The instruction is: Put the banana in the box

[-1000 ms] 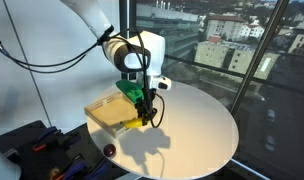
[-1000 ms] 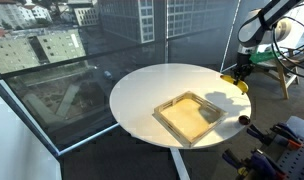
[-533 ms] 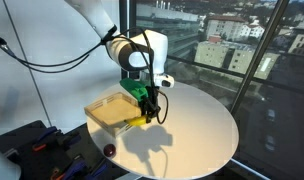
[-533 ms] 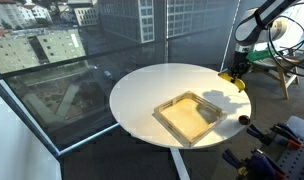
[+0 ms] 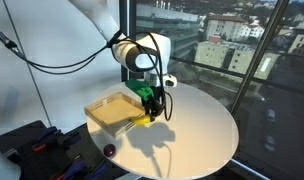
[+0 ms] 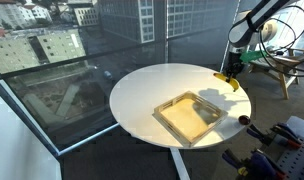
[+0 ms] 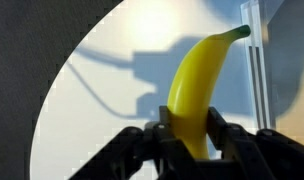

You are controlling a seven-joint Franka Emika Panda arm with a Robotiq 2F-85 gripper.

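The arm (image 5: 97, 18) is bent down over one round table (image 6: 142, 90), on which one box (image 6: 190, 115) lies. The gripper (image 7: 190, 128) is clamped around one banana (image 6: 230, 80), held at the box's two o'clock, apart from it. One small dark red object (image 5: 109, 150) is seen.

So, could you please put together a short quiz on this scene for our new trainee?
1. True or false: the banana lies inside the box.
2. What is the gripper shut on? A nothing, B the banana, C the box.
3. Fill in: the box rests on the round white ____.
Key: 1 false; 2 B; 3 table.
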